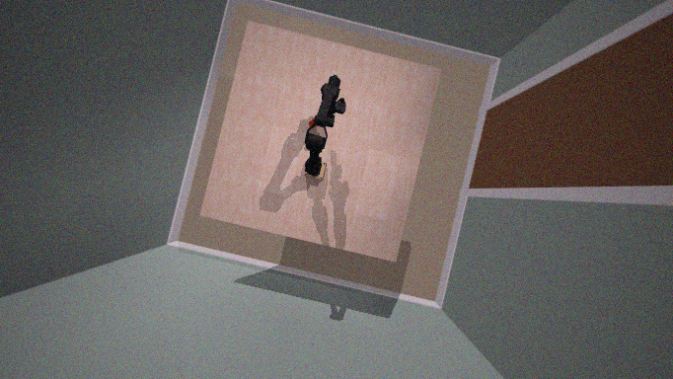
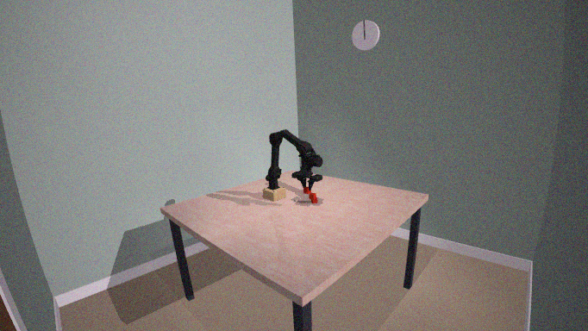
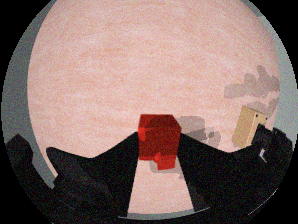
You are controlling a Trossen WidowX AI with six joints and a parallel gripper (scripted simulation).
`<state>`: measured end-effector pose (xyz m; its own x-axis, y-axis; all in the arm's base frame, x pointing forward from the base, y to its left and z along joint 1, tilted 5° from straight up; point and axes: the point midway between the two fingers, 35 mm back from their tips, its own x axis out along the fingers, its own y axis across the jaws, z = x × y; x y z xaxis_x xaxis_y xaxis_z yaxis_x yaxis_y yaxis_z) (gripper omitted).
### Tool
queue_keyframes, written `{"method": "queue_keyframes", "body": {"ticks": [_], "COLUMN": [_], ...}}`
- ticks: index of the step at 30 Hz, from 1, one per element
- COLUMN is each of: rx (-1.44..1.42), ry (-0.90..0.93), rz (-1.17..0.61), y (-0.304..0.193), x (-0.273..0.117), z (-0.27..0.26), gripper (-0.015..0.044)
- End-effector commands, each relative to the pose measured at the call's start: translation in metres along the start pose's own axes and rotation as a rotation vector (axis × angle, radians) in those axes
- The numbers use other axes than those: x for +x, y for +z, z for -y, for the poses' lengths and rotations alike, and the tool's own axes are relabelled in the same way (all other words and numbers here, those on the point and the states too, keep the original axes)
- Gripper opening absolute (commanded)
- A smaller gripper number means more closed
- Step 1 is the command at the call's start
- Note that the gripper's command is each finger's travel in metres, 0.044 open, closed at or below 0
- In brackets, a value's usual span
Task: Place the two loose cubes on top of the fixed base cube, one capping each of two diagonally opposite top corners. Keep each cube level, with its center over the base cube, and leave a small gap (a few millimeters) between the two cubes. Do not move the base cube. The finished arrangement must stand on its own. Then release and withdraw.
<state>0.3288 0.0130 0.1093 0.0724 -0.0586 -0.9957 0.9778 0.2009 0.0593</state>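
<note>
My gripper is shut on a red loose cube, which sits level between the fingertips, above the table. Just beside and below it in the exterior camera stands a red stack on the table. It looks like the base cube with the other loose cube set off-centre on top; the exact overlap is too small to tell. In the wrist view the held cube covers most of the stack. From above, a bit of red shows beside the arm, and the arm hides my fingers.
The arm's base stands on a tan wooden block, left of the red cubes in the exterior view. The table carries the arm's shadows.
</note>
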Motion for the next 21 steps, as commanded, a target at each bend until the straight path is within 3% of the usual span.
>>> {"method": "queue_keyframes", "body": {"ticks": [1,21], "rx": [-0.009,-0.063], "ry": [0.001,0.000], "rz": [0.002,-0.001], "y": [-0.012,-0.074], "x": [0.001,0.004], "z": [0.000,0.009], "gripper": [0.0105,0.0105]}}
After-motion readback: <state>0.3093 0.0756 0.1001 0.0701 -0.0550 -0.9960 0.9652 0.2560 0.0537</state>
